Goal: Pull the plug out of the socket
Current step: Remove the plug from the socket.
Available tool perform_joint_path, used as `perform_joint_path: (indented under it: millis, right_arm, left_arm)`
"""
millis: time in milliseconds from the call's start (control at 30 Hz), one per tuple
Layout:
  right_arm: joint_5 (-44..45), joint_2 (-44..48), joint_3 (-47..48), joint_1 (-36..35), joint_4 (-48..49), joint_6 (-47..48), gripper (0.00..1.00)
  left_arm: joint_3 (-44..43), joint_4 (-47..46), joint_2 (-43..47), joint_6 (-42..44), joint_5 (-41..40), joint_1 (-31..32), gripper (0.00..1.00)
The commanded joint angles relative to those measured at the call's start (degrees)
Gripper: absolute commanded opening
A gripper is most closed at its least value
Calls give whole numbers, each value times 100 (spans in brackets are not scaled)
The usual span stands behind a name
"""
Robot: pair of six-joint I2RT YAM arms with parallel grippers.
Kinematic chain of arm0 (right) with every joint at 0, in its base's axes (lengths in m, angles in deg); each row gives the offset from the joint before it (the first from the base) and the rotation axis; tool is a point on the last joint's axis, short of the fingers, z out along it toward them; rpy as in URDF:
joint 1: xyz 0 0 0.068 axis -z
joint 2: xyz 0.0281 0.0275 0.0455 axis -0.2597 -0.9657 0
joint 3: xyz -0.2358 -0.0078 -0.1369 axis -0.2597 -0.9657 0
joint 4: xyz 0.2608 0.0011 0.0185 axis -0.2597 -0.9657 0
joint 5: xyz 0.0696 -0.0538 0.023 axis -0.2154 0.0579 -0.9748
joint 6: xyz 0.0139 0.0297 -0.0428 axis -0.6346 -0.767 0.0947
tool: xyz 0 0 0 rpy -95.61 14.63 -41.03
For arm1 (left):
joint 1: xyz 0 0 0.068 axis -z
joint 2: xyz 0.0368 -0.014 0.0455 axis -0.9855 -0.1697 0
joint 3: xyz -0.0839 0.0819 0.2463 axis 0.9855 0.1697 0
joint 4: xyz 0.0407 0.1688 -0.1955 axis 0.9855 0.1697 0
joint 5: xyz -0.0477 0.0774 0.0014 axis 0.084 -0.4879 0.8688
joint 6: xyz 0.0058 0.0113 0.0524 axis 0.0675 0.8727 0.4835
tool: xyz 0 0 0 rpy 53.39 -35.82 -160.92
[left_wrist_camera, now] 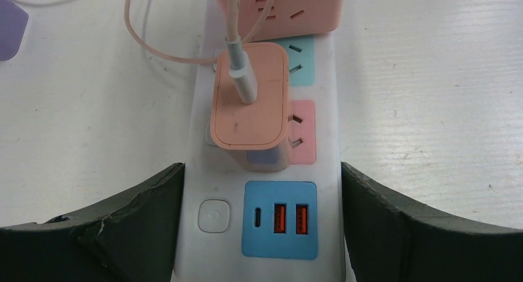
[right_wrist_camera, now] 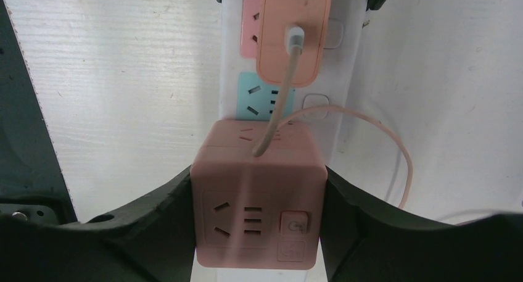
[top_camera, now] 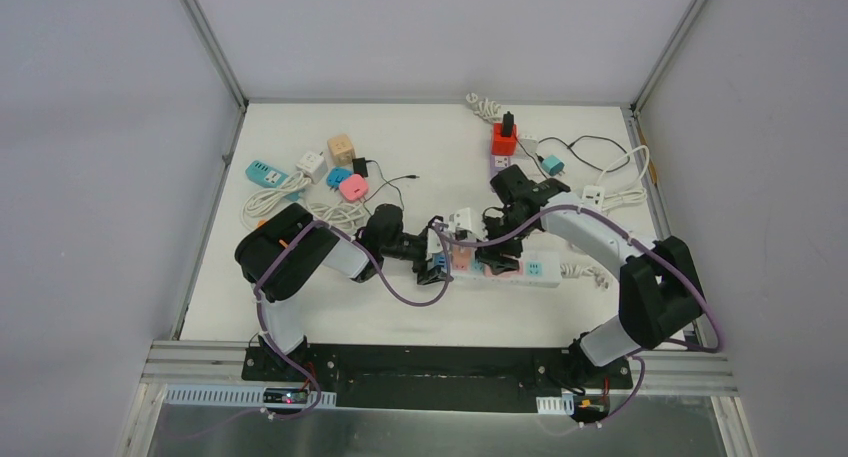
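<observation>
Power strip [top_camera: 540,270] on white table [top_camera: 400,317], grey walls [top_camera: 100,127] around.

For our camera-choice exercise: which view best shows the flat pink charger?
Left wrist: the charger sits centred and whole on the power strip. Right wrist shows it at the top edge, beyond the pink cube. Top external shows only a tiny pink patch.

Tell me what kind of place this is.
Probably a robotics lab test cell: a white table boxed in by grey panels, two robot arms bolted at its edge, and assorted power strips and adapters laid out.
</observation>
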Motion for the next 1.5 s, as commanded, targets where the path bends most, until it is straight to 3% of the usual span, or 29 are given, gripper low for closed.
perform_joint_path:
  millis: [0,167,433,600,800,967,1133,1467]
  right_arm:
    - [-897,18,207,248,-357,35,0]
    - [-1112,158,189,650,-572,219,0]
    - [-849,-259,446,-432,-1056,586,0]
    - [-194,-89,379,123,-627,211,0]
    - [-635,300,221,599,-448,113,0]
    - [-1138,93,250,62,-780,463,0]
    - [-863,-123,391,-288,-835,373,0]
    - [-531,499,352,666,-965,489,0]
  left_arm:
    - [11,414,-149,-3,-53,20,0]
    - [3,422,-149,3,-44,20,0]
    - [3,410,-158,-7,-36,12,0]
    - [-5,414,-157,-16,-33,11,0]
    - [-6,415,-158,-21,-24,4,0]
    - [3,397,-165,-25,-24,3,0]
    - [3,369,-175,-42,-24,-6,0]
    - [-15,366,-193,-65,-15,-15,0]
